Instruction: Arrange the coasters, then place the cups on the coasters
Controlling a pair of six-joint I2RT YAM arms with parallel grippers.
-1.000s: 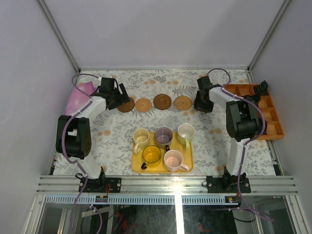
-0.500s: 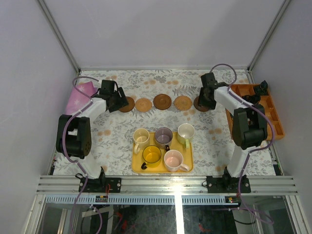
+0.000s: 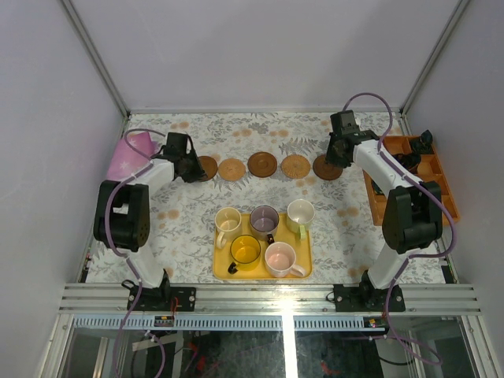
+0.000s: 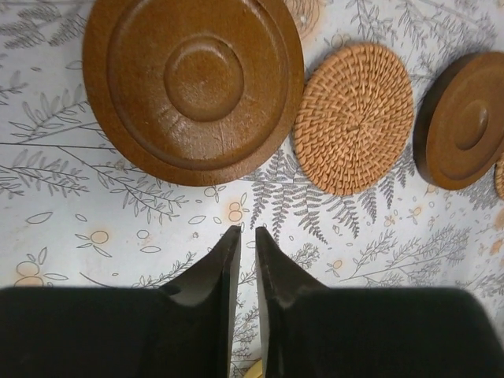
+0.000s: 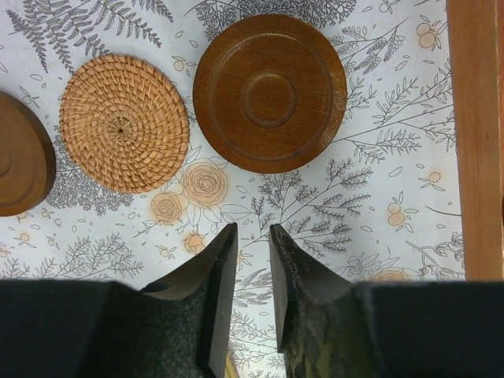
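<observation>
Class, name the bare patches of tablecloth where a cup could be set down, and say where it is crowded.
Bare: the strip between the coaster row and the yellow tray; the cloth right of the tray. Crowded: the tray, packed with cups.

From above, the left hand point(image 3: 194, 166) covers part of the leftmost dark coaster point(image 3: 209, 168). The middle dark coaster point(image 4: 465, 120) is cut by the right edge in the left wrist view, and by the left edge in the right wrist view.
</observation>
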